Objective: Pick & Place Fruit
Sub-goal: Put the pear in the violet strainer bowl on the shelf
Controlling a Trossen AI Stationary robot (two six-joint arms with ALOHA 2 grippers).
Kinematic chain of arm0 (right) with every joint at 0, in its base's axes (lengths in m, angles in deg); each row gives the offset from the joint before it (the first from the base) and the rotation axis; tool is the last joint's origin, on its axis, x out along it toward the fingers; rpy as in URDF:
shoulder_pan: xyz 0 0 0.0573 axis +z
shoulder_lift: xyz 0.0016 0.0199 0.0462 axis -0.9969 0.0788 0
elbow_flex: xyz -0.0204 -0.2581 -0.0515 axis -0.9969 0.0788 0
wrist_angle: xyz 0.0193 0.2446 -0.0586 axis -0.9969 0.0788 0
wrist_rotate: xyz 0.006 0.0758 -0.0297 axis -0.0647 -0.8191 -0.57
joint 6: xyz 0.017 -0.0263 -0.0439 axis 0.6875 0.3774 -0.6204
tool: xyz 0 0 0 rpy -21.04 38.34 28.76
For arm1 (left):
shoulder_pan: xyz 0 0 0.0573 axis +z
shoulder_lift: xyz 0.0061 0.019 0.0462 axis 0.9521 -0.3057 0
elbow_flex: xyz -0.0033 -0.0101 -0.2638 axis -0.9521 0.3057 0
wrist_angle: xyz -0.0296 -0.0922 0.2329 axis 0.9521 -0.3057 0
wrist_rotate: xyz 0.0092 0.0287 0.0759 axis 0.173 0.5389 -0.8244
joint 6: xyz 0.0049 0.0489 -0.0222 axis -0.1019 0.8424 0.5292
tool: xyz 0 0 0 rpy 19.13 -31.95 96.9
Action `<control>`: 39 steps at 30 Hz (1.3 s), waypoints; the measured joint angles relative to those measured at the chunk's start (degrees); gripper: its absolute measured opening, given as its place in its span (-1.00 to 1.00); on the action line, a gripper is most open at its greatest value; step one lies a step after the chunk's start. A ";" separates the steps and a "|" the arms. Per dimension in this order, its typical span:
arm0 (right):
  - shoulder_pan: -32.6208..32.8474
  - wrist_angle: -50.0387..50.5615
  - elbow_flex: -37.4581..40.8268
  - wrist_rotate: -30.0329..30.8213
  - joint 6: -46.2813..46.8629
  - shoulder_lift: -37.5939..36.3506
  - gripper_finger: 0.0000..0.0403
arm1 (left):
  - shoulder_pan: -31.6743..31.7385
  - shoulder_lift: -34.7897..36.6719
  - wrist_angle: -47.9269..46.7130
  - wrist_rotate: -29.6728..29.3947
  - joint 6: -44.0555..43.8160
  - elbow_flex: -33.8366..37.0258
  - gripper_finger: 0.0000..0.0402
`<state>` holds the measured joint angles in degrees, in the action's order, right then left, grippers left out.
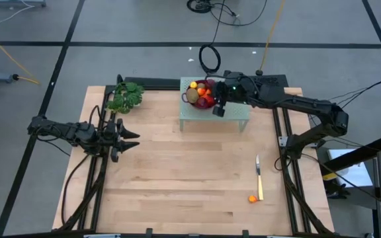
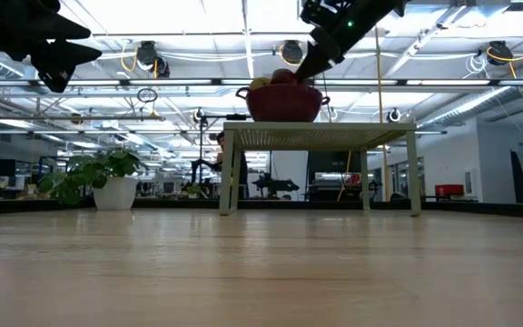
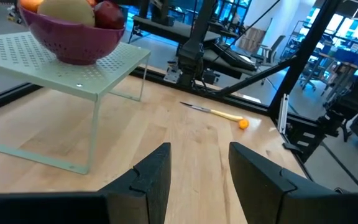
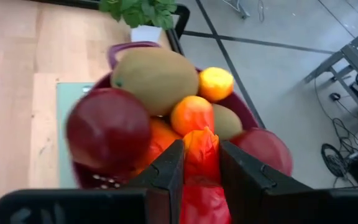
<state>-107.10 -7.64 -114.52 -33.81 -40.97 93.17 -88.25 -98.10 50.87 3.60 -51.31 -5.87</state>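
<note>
Overhead looking straight down, table-level looking across, wrist views close — all share the bowl (image 1: 202,94)

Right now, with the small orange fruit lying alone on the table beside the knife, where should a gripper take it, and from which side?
Probably from straight above, closing across the middle of the small orange fruit. It is round and sits low on the bare table, so no side is better by shape. The knife lies close on one side, so set the fingers along the blade's line, not across it.
</note>
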 joint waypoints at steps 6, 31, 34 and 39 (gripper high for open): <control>1.19 0.24 0.00 -0.02 0.05 0.00 -0.59 | 0.00 0.00 0.00 -0.03 0.21 0.00 -0.20; 0.67 -2.99 -0.02 0.22 1.49 1.47 -0.24 | 0.00 -0.02 0.04 0.02 0.07 0.00 -0.20; 0.64 -3.02 -0.02 0.48 1.47 1.47 -0.20 | 0.00 -0.02 0.04 0.02 0.18 0.00 -0.20; 1.29 -3.42 0.00 5.17 -0.14 0.26 -0.18 | 0.00 -0.02 0.04 0.02 0.23 0.00 -0.20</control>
<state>-105.80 -11.06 -114.52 -28.64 -41.11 93.43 -88.25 -98.13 50.91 3.62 -51.09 -5.87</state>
